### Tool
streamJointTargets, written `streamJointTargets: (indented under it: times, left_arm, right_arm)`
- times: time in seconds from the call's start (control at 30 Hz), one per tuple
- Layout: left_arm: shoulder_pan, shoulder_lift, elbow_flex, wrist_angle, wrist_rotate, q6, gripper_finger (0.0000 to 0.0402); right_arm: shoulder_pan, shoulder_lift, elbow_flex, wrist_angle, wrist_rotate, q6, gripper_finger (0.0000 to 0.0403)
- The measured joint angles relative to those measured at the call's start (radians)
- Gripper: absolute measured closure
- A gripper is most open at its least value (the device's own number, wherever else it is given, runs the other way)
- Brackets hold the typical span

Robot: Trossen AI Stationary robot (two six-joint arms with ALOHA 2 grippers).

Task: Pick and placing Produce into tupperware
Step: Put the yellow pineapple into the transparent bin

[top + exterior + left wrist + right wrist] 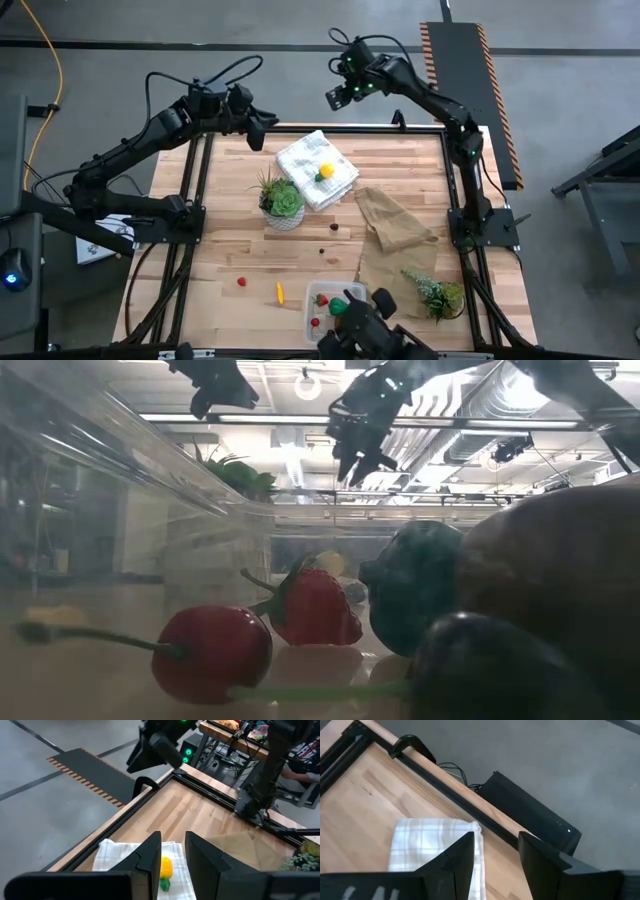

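Observation:
The clear tupperware (322, 293) stands at the table's near edge. It holds red berries (215, 650), a strawberry (315, 608), a green piece (410, 585), a brown ball (560, 560) and a dark berry (500, 670). A yellow lemon (325, 171) lies on the folded white cloth (317, 168) at the far middle. It also shows in the left wrist view (165, 868). An orange stick (280, 292), a red berry (241, 281) and two dark berries (334, 226) lie on the wood. My left gripper (262, 128) is nearly closed, in the air beside the cloth's far left. My right gripper (336, 98) is open, in the air above the table's far edge.
A potted succulent (281, 200) stands just near-left of the cloth. A crumpled brown paper bag (395, 220) lies to the right of the middle. A second plant (438, 295) stands at the near right. A dark camera mount (365, 330) sits by the tupperware.

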Motion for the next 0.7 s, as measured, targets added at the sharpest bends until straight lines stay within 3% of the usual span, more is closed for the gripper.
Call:
streamJointTargets:
  times: [0.23,0.4,0.7]
  left_arm:
    - [-0.002,0.0,0.0,-0.002,0.009,-0.011,0.0325]
    - [-0.002,0.0,0.0,-0.002,0.008,-0.011,0.0325]
    - [-0.002,0.0,0.0,-0.004,0.008,-0.011,0.0325]
  right_arm:
    - [-0.006,0.045,0.0,-0.01,0.008,0.011,0.0258]
    - [-0.012,0.093,0.001,-0.083,-0.076,-0.001,0.0253]
    - [0.042,0.122,0.001,-0.175,-0.162,-0.138,0.0194]
